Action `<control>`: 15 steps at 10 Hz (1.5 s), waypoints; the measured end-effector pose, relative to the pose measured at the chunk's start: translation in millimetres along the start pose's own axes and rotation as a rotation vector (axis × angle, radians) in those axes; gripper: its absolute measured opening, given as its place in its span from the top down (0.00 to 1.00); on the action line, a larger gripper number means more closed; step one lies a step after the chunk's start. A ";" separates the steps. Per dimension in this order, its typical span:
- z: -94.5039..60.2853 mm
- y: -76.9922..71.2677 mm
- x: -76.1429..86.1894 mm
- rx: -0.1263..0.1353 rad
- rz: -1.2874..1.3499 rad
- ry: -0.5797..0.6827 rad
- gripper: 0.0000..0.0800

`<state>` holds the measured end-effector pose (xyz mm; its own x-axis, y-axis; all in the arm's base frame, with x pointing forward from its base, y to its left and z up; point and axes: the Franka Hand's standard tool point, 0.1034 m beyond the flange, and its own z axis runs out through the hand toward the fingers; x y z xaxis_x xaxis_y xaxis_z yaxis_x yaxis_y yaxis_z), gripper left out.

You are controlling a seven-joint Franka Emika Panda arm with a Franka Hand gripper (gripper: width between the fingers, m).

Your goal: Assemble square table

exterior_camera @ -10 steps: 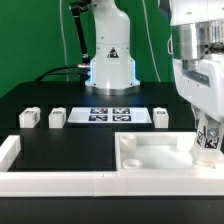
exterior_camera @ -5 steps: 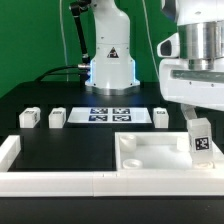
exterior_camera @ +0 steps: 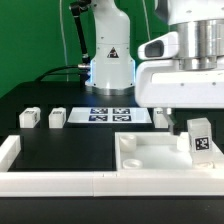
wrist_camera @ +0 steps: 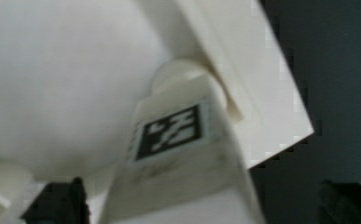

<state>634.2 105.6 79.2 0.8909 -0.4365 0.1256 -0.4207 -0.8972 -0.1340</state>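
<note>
The square table top (exterior_camera: 150, 152) is a thick white slab lying at the front on the exterior view's right. One white leg block (exterior_camera: 200, 140) stands upright in its near right corner, tag facing the camera. My gripper (exterior_camera: 186, 120) hangs just above and slightly left of that leg, open and holding nothing. In the wrist view the tagged leg (wrist_camera: 173, 130) sits in the slab's corner recess (wrist_camera: 221, 80), below and between my dark fingertips (wrist_camera: 61, 200), which stand wide apart. Three more leg blocks lie on the black table: two on the left (exterior_camera: 29, 117) (exterior_camera: 57, 117), one behind the slab (exterior_camera: 160, 116).
The marker board (exterior_camera: 110, 113) lies flat in front of the arm's white base (exterior_camera: 110, 65). A low white border wall (exterior_camera: 60, 181) runs along the front edge and turns up at the left end (exterior_camera: 8, 150).
My gripper has let go of the leg block. The leg stays upright in the slab's corner.
</note>
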 end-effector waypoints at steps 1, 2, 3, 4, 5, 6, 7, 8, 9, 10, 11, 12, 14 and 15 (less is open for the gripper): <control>0.4 0.5 0.7 0.002 -0.012 0.008 0.19; 0.5 -0.6 -0.1 0.003 0.005 0.008 0.19; 0.6 -0.3 0.0 0.002 0.023 0.008 0.30; 0.8 -0.7 -0.4 0.005 0.085 0.006 0.30; 0.9 -1.2 -0.8 0.007 0.170 0.005 0.55; 1.3 -0.3 -1.0 0.006 0.222 0.004 0.64; 1.6 0.7 -1.1 0.007 0.286 0.002 0.64; 1.9 2.0 -1.0 0.005 0.359 0.001 0.64; 2.0 2.8 -1.6 0.002 0.440 -0.002 0.64; 1.7 3.1 -4.2 -0.014 0.613 -0.016 0.64; 2.6 4.4 -6.6 -0.011 0.830 -0.025 0.64; 2.8 6.0 -8.3 0.000 1.009 -0.038 0.64; 3.4 8.2 -9.4 0.010 1.294 -0.076 0.64; 3.5 9.0 -9.5 0.007 1.320 -0.078 0.64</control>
<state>622.6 101.9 73.4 -0.1770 -0.9713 -0.1587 -0.9737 0.1963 -0.1158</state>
